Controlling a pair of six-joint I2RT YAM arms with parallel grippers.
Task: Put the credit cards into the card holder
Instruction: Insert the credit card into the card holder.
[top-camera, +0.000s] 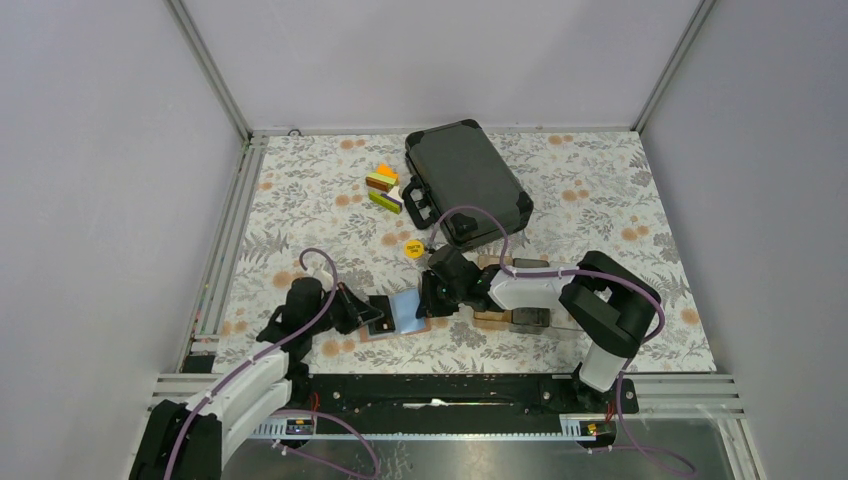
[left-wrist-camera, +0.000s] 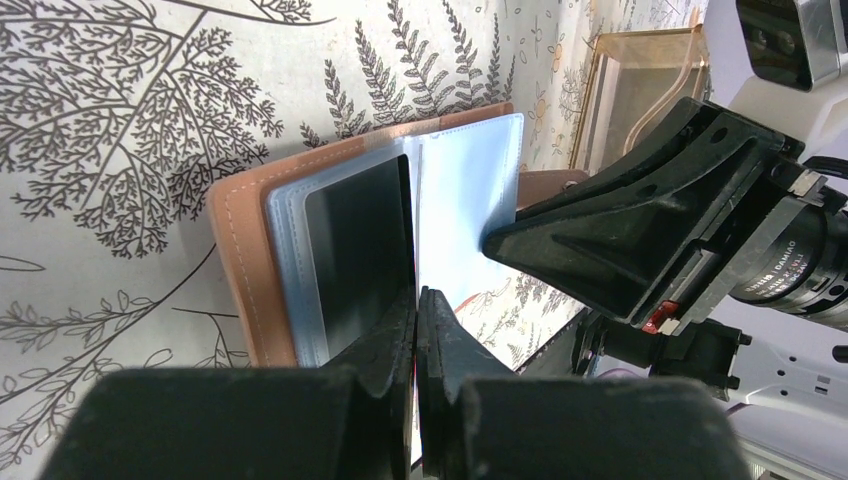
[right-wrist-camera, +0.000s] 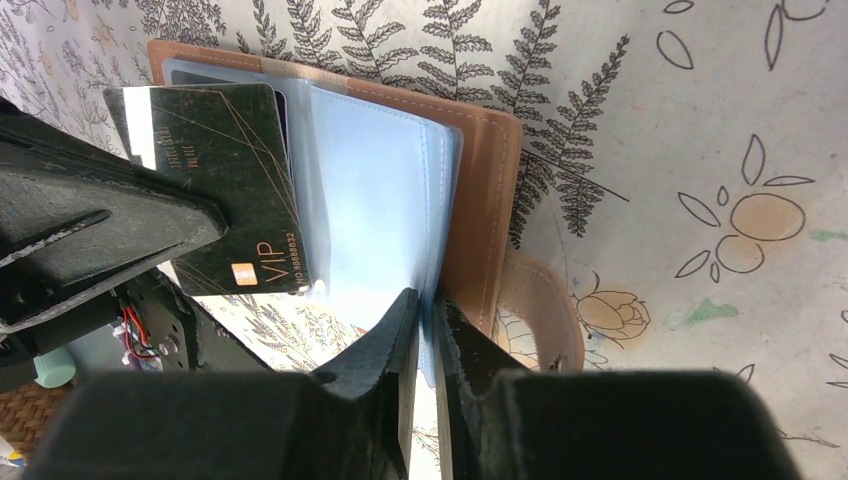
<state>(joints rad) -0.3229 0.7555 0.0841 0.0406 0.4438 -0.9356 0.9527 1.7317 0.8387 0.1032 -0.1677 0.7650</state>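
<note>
The card holder (top-camera: 408, 312) lies open on the floral cloth between my two arms, salmon cover (right-wrist-camera: 490, 190) down and blue-grey pockets up. My left gripper (left-wrist-camera: 417, 300) is shut on a black credit card (right-wrist-camera: 230, 170) marked VIP. That card (left-wrist-camera: 360, 250) stands on edge over the holder's left pockets, one corner tucked behind a translucent leaf. My right gripper (right-wrist-camera: 427, 300) is shut on the right edge of a blue-grey pocket leaf (right-wrist-camera: 380, 200) and holds it up. In the top view the left gripper (top-camera: 378, 318) and right gripper (top-camera: 428, 300) meet at the holder. Another card shows in the holder's left pocket.
A black hard case (top-camera: 465, 180) lies at the back. Coloured blocks (top-camera: 384, 188) sit left of it and a round yellow disc (top-camera: 412, 248) lies just behind the holder. A clear compartment tray (top-camera: 515, 305) sits under the right arm, its amber wall (left-wrist-camera: 640, 90) to the right of the holder.
</note>
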